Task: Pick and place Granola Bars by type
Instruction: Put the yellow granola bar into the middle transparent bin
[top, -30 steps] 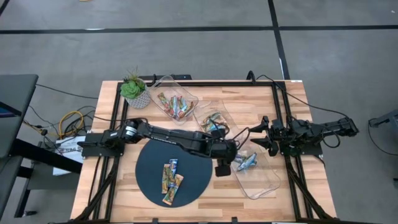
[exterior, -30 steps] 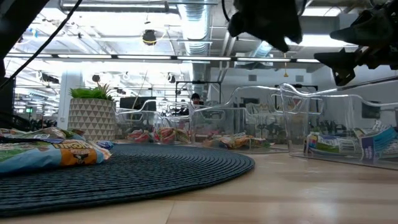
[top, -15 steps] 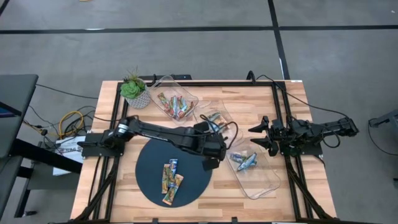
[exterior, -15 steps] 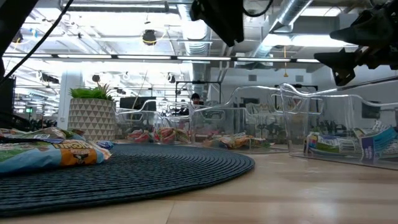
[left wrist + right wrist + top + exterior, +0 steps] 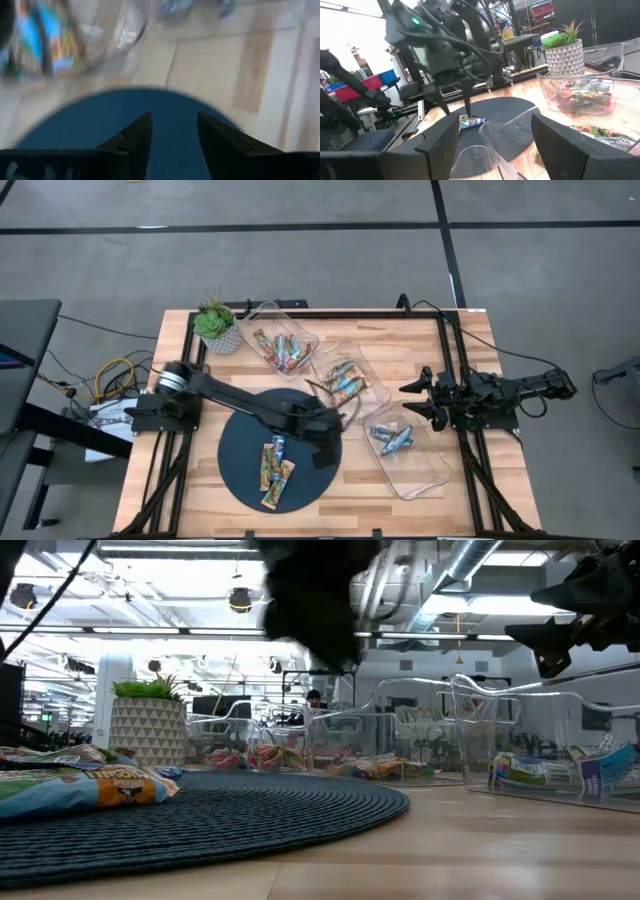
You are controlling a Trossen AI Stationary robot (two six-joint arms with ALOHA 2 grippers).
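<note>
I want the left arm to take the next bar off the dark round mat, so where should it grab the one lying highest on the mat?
Take the top bar across its narrow width near the middle, coming straight down from above. It lies flat on the mat with its long axis running up-down, so the left hand, part open and raised well to the right of it, probably needs its fingers on the bar's two long edges.

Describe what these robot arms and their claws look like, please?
Both arms are dark, slim and jointed, with black cables along them. The left arm has a pale ring near its base. Each gripper, left and right, ends in two flat, black, angular fingers.
</note>
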